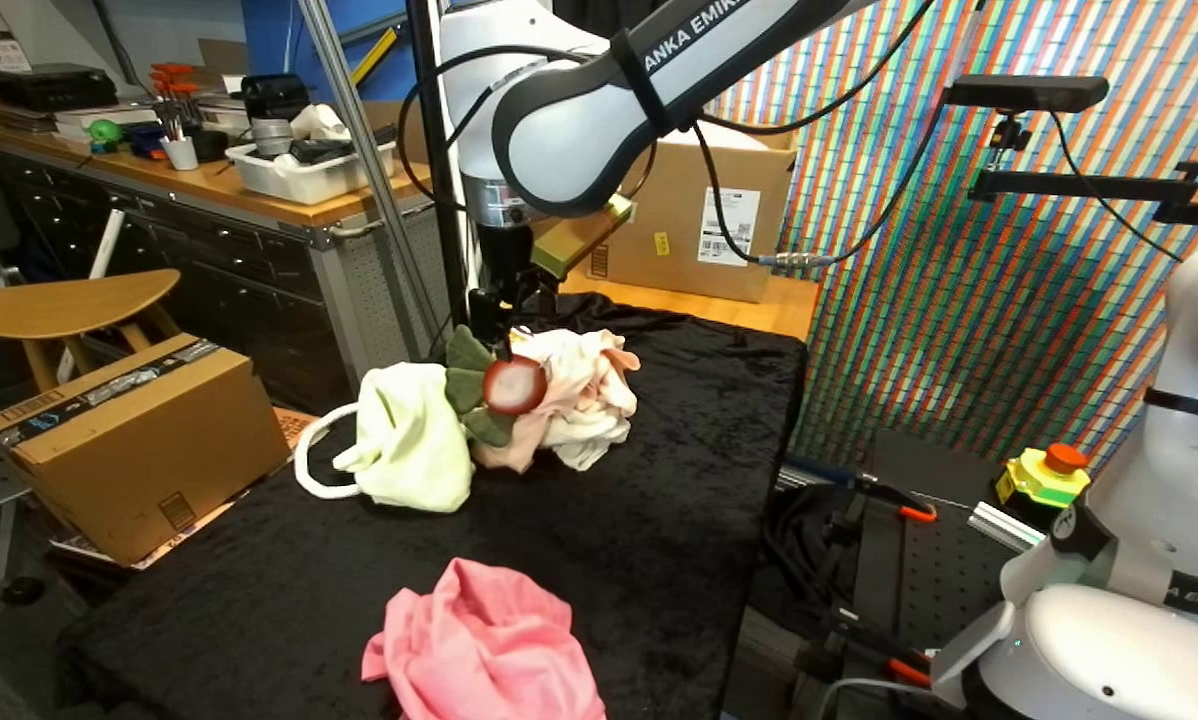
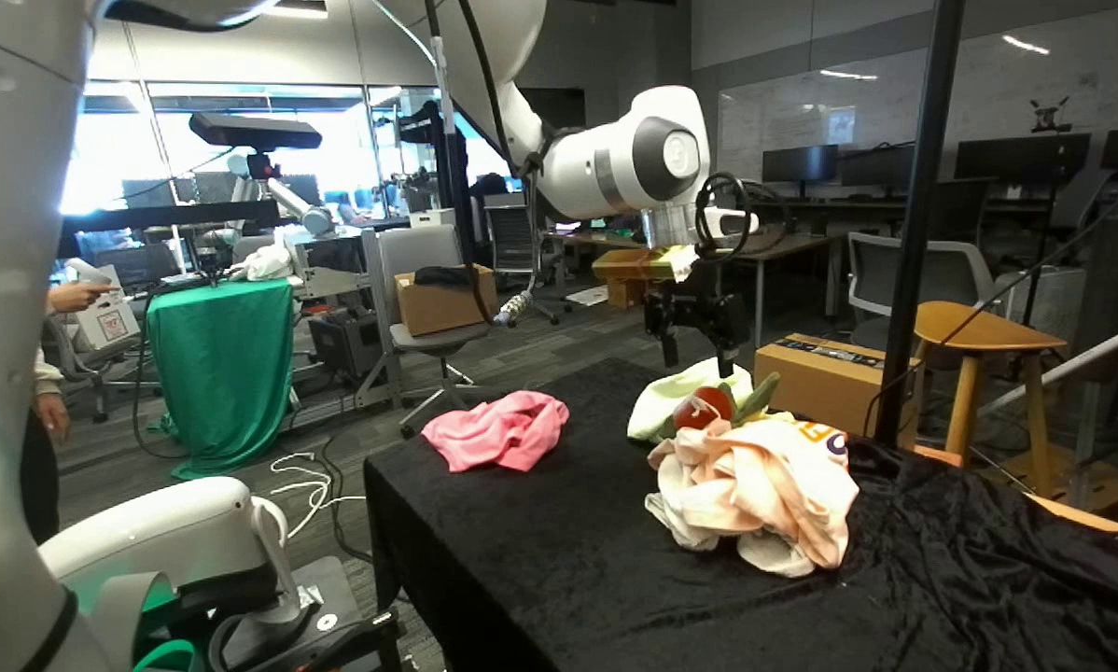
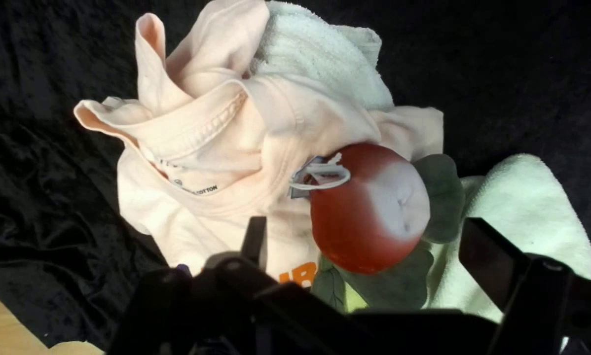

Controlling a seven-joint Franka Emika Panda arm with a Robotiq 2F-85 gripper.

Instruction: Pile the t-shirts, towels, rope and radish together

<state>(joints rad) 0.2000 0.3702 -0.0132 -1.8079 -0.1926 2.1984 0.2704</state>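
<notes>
Jaws spread, the tool (image 3: 366, 234) hangs over the smooth, round radish (image 3: 359, 212); the peach shirt (image 3: 295, 123) lies crumpled, the green towel (image 3: 530, 212) fuzzy, the rope (image 1: 302, 460) looped.

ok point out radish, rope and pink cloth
radish (image 3: 354, 217), wrist view, red part of bulb
rope (image 1: 301, 460), in an exterior view, outer bend of loop
pink cloth (image 2: 498, 431), in an exterior view, crumpled middle

“EMIKA” on arm (image 1: 589, 130), “COTTON” on t-shirt (image 3: 280, 113)
</notes>
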